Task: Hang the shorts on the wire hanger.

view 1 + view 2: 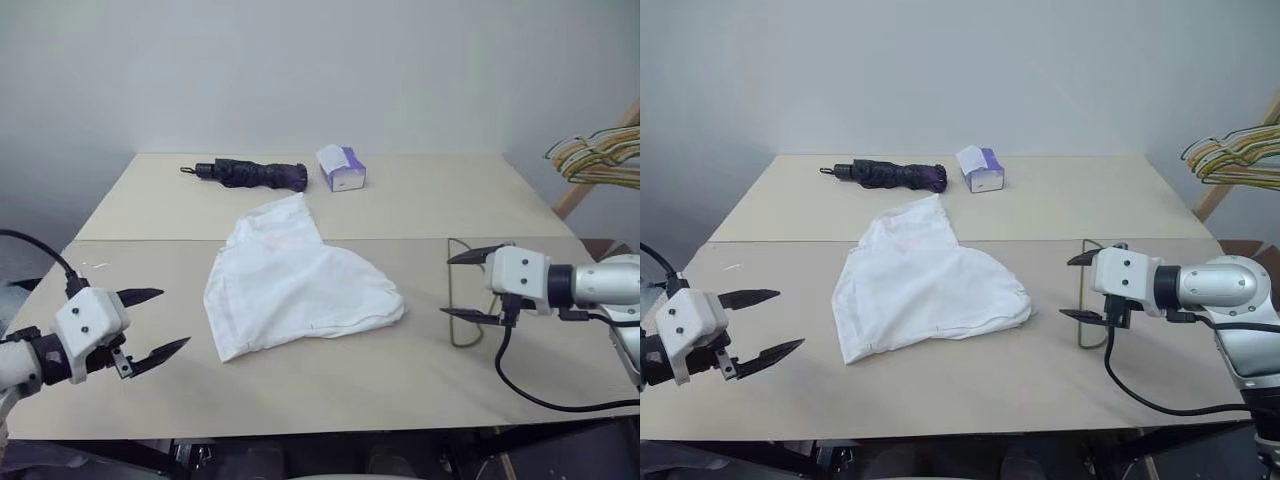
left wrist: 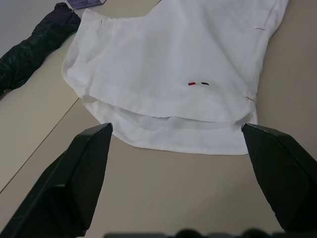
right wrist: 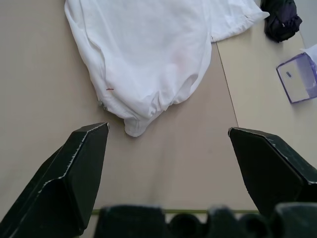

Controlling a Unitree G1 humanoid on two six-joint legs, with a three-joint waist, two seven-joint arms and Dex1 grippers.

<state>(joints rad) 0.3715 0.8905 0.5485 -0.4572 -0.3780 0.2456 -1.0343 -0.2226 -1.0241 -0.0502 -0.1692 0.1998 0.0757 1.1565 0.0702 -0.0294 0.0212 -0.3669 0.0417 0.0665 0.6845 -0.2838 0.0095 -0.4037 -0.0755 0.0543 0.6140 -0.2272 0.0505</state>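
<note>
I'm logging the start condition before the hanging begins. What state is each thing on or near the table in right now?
shorts: lying crumpled flat on the table, not held
wire hanger: lying flat on the table beside the right hand, nothing on it
left hand: open, holding nothing
right hand: open, above the wire hanger
umbrella: folded shut, lying down
tissue box: tissue sticking out

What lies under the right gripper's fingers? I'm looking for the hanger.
A thin wire hanger lies on the table beneath the right gripper; the fingers cover part of it.
</note>
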